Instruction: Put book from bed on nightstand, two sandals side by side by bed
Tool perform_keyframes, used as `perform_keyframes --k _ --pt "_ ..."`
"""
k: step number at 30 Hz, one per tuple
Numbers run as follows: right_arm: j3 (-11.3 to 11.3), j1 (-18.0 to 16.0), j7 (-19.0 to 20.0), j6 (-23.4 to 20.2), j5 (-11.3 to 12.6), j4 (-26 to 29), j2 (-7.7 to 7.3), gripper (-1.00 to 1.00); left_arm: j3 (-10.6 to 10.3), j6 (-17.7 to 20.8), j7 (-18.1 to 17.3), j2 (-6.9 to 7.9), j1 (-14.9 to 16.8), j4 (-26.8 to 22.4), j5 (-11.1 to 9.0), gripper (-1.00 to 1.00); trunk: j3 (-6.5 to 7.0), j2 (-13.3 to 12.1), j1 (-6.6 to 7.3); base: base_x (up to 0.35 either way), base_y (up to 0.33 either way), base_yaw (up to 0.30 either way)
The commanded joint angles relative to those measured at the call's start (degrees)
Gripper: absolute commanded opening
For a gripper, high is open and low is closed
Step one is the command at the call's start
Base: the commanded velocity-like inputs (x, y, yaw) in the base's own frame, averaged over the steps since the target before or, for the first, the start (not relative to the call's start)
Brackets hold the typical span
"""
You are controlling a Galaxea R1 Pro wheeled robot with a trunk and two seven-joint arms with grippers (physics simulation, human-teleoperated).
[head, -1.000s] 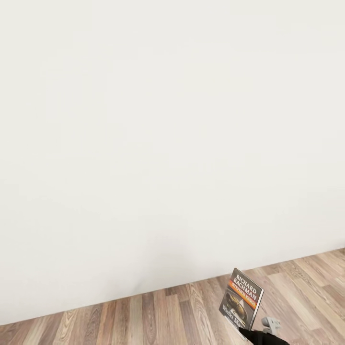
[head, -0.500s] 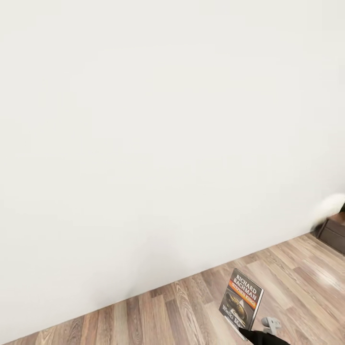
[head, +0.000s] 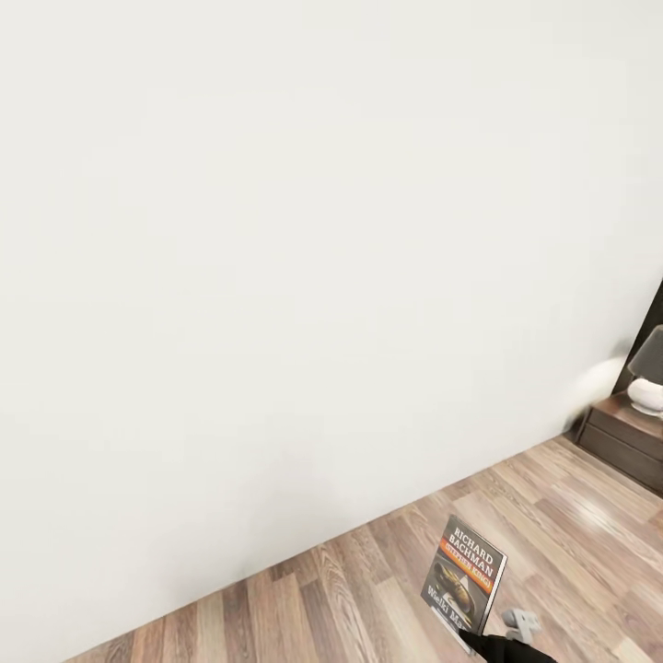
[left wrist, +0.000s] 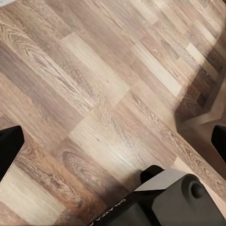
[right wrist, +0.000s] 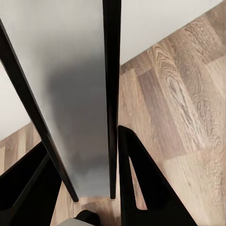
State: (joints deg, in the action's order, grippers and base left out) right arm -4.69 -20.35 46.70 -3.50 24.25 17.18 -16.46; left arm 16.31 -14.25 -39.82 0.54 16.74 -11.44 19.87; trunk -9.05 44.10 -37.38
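The right gripper [right wrist: 115, 155] is clamped on the book [head: 464, 573], pinching it by its lower edge, so the paperback stands nearly upright above the wood floor [head: 368, 589] at the bottom of the head view. From the right wrist view the book [right wrist: 77, 94] runs straight out between the two dark fingers [right wrist: 141, 183], one pressed against each face, so the hold looks decent. The left gripper's fingertips [left wrist: 9, 146] sit wide apart at the edges of its wrist view with nothing between them, just floorboards below.

Over at the far right edge of the head view, the nightstand [head: 626, 433] sits against the white wall [head: 276, 276] with its lamp [head: 647, 378] on top. It's well away from the book.

Best bet from here is probably to get the base square to the nightstand before reaching, hold the squeeze steady since a thin paperback can pivot in a pinch like that, and aim for the bare part of the top so the lamp doesn't get bumped.
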Motion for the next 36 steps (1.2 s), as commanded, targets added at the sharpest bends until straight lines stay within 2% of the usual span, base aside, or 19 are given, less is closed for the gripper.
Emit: perform_keyframes --k 1,21,36 --pt "-0.4 0.0 0.1 -0.4 0.6 0.0 -0.06 -1.00 0.5 -0.3 -0.2 -0.02 0.1 0.0 0.6 1.00 -0.09 0.1 -0.04 0.282 0.000 -0.009" --pt "-0.4 0.0 0.1 -0.4 0.6 0.0 -0.06 -1.00 0.5 -0.3 -0.2 -0.02 0.1 0.0 0.6 1.00 -0.09 0.1 -0.04 0.314 0.000 -0.009" --pt "-0.4 0.0 0.1 -0.4 0.6 0.0 -0.06 -1.00 0.5 -0.3 -0.2 -0.02 0.1 0.0 0.6 1.00 -0.09 0.1 -0.04 0.035 0.000 -0.260"
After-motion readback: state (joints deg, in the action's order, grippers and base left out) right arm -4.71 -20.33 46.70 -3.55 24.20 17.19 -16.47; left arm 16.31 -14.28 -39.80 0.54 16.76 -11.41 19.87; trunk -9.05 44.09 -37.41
